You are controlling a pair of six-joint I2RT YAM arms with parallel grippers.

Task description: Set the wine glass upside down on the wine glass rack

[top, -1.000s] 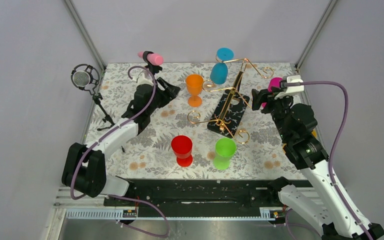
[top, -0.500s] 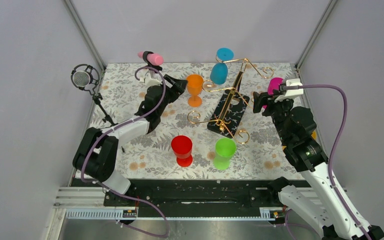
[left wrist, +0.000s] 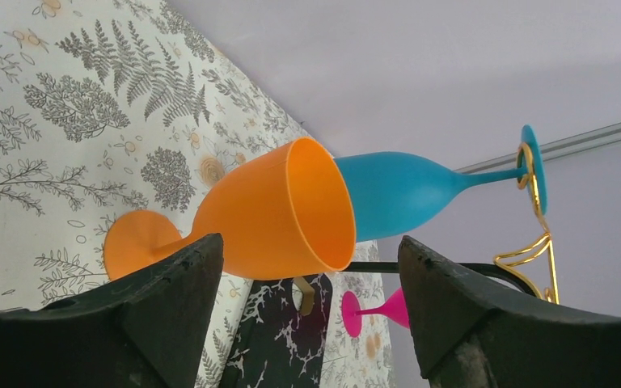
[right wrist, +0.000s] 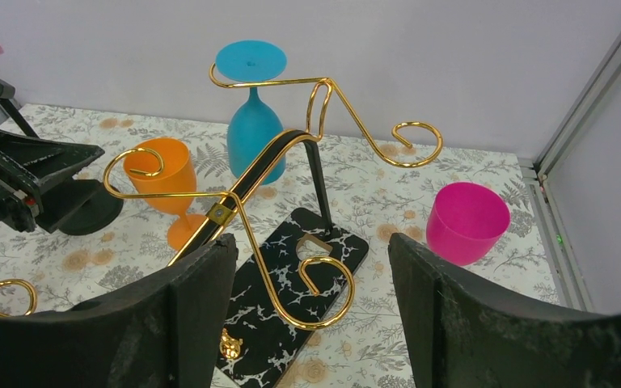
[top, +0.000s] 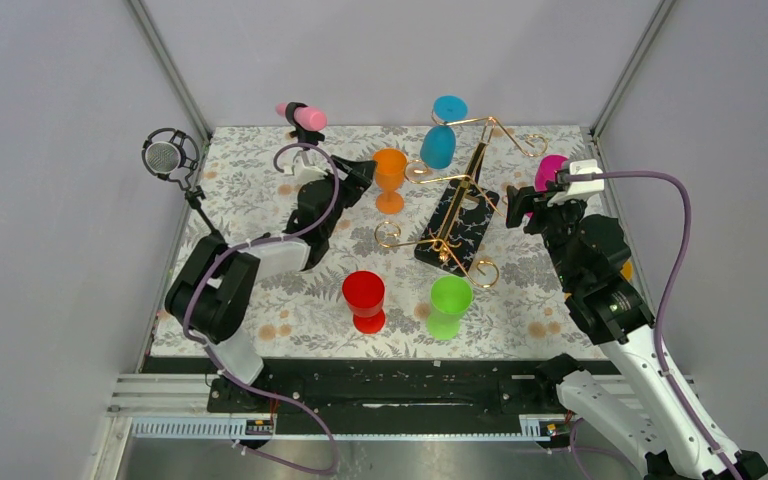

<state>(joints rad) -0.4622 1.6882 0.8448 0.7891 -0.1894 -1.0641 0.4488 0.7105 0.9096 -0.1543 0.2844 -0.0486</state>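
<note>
Left gripper [top: 358, 176] spread, empty. Orange wine glass [top: 389, 172] upright just right of its tips. Wine glass rack [top: 457, 215] right of the glass. Right gripper [right wrist: 311, 246] spread, empty.

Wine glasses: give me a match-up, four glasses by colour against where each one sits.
Glasses:
1. blue glass
2. orange glass
3. magenta glass
4. green glass

Places:
A. upright, beside the red glass on the near side
B. upright, just ahead of the open left gripper
C. hanging upside down on the rack
D. upright, on the far side of the right gripper

Pairs: 1-C, 2-B, 3-D, 4-A
</note>
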